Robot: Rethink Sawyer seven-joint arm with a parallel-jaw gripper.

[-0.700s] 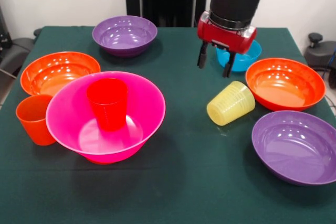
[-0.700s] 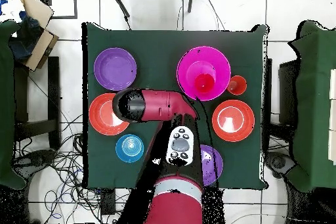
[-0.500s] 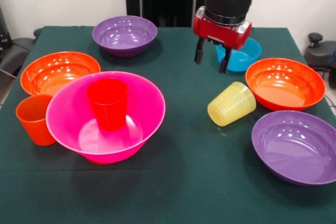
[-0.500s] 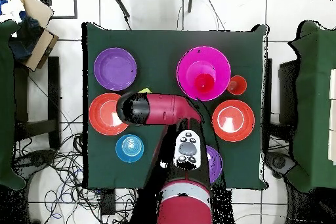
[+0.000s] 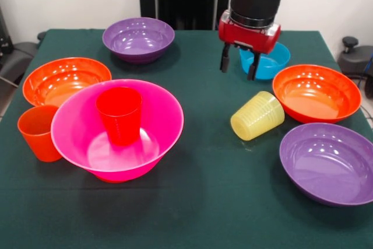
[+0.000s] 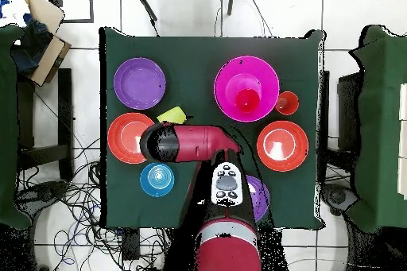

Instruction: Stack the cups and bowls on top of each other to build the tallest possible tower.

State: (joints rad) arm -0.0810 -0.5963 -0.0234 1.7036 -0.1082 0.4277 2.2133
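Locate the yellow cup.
Front view: the yellow cup lies on its side right of centre, between the pink bowl and an orange bowl, below the gripper.

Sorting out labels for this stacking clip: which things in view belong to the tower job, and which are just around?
Job:
pink bowl holding the red cup
orange cup
yellow cup, on its side
purple bowls
orange bowls
blue bowl
end effector, open, empty

Around:
cardboard box
floor cables
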